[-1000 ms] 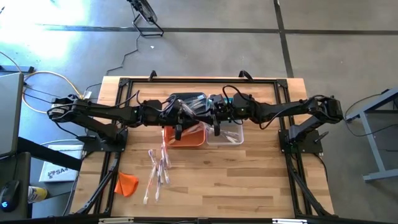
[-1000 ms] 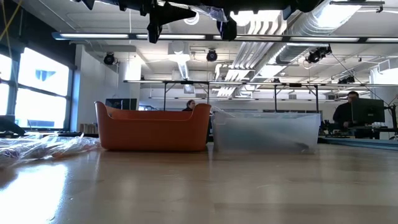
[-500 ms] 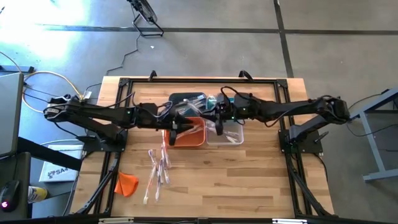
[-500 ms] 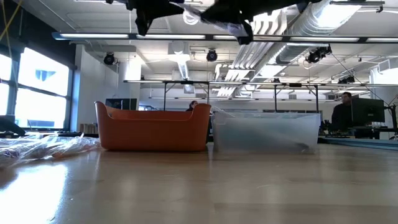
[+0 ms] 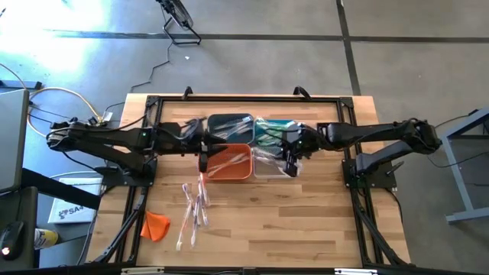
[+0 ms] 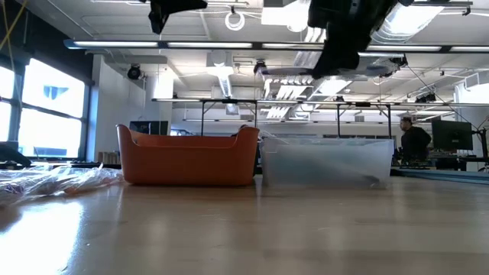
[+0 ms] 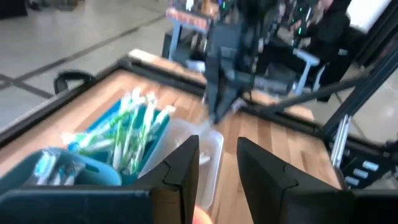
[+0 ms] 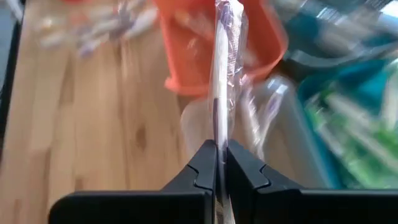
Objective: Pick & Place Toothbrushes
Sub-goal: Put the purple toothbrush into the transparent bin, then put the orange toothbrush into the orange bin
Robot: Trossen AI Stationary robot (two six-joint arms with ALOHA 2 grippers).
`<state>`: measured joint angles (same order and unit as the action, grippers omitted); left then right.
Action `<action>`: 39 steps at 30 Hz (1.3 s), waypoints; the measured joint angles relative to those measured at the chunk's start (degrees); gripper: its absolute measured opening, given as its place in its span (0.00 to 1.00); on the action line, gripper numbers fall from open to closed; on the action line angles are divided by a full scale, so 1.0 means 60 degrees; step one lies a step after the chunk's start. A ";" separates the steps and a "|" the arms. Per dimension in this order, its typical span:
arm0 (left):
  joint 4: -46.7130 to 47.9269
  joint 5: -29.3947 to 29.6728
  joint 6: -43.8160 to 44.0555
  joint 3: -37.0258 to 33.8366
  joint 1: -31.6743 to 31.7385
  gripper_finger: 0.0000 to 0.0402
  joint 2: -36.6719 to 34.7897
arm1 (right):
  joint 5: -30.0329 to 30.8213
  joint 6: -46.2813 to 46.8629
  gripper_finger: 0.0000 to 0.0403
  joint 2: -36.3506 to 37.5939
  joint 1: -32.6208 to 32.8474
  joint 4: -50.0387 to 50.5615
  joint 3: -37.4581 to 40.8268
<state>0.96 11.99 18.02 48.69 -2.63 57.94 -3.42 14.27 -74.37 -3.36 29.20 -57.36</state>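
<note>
My right gripper (image 5: 290, 166) hangs over the clear bin (image 5: 263, 173), slanting down, and is shut on one toothbrush (image 8: 222, 68) in a clear wrapper. My left gripper (image 7: 217, 168) is open with nothing between its fingers, high over the left end of the orange bin (image 5: 229, 163). A loose pile of wrapped toothbrushes (image 5: 193, 211) lies on the table nearer the front. More toothbrushes fill the teal bin (image 7: 134, 127) and lie in the clear bin. In the low view both grippers hang far above the bins. My right gripper pinches one end of the wrapped toothbrush (image 8: 219, 127) between its two fingertips. The fingers slant down from the table's right side and lie along the toothbrush. It sticks out straight ahead of the fingers, lifted clear above the bins.
Four bins stand together at the table's middle: dark grey (image 5: 228, 122) and teal (image 5: 269, 128) at the back, orange and clear in front. A small orange lump (image 5: 155, 226) lies near the front left. Bare wood lies in front of the bins and at the right.
The two grippers stood close together above the bins and have drawn apart. My left gripper has gone back toward the table's left edge. My right gripper has gone toward the right edge, sunk a little and tipped its fingers down, carrying the toothbrush.
</note>
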 joint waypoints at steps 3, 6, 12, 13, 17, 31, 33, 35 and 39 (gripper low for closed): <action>0.0021 0.0080 0.0000 0.0000 0.0000 0.27 -0.0417 | -0.0551 -0.0105 0.03 -0.0260 0.0000 0.0428 0.0000; 0.0041 0.0095 0.0000 0.0000 0.0000 0.27 -0.0805 | -0.1070 -0.0180 0.02 -0.0614 0.0000 0.0708 0.0000; 0.0395 0.0099 0.0000 0.0000 0.0000 0.27 -0.1304 | -0.1460 -0.0385 0.03 -0.1395 0.0042 0.1379 0.0000; 0.0449 0.0099 0.0000 0.0000 0.0000 0.27 -0.1339 | -0.1441 -0.0425 0.03 -0.1484 0.0060 0.1438 0.0003; 0.0612 0.0099 0.0000 0.0000 0.0000 0.27 -0.1372 | -0.1247 -0.0446 0.02 -0.1814 0.0066 0.1558 0.0002; 0.0909 0.0099 0.0041 0.0000 0.0000 0.27 -0.1372 | 0.0004 -0.0697 0.28 -0.2062 0.0062 0.1534 0.0000; 0.0914 0.0099 0.0081 0.0000 0.0000 0.27 -0.1372 | -0.0050 -0.0693 0.36 -0.2062 0.0062 0.1529 0.0000; 0.0930 0.0095 0.0116 0.0000 0.0000 0.27 -0.1372 | -0.0173 -0.0668 0.41 -0.2058 0.0062 0.1529 0.0000; 0.0938 0.0098 0.0117 0.0000 0.0000 0.27 -0.1372 | -0.0322 -0.0585 0.43 -0.1871 0.0062 0.1630 -0.0184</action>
<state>6.59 12.57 18.72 48.69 -2.63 49.71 -5.35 10.76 -85.60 -2.98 38.98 -58.47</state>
